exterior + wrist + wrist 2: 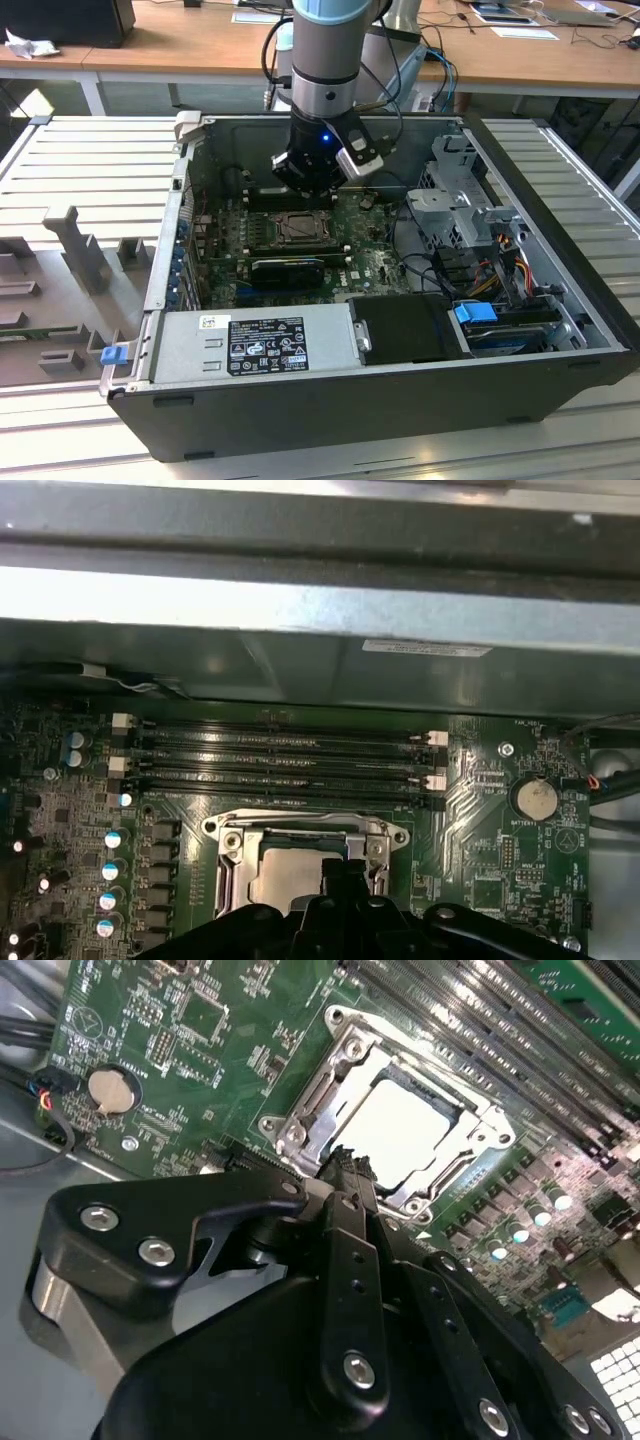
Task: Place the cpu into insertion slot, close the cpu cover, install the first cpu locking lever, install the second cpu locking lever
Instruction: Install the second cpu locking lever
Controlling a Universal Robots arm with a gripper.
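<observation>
Gripper (345, 1165) points down over the near edge of the cpu cover (330, 1070), fingers closed together, holding nothing. The cpu (405, 1130) lies seated in the insertion slot (300, 228), cover lowered around it. Memory slots (280, 755) beyond.

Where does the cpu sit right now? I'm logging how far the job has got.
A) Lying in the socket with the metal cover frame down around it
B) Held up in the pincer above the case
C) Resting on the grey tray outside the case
A: in the second wrist view the pale cpu lies in the insertion slot, framed by the silvery cpu cover, just beyond the pincer.
</observation>
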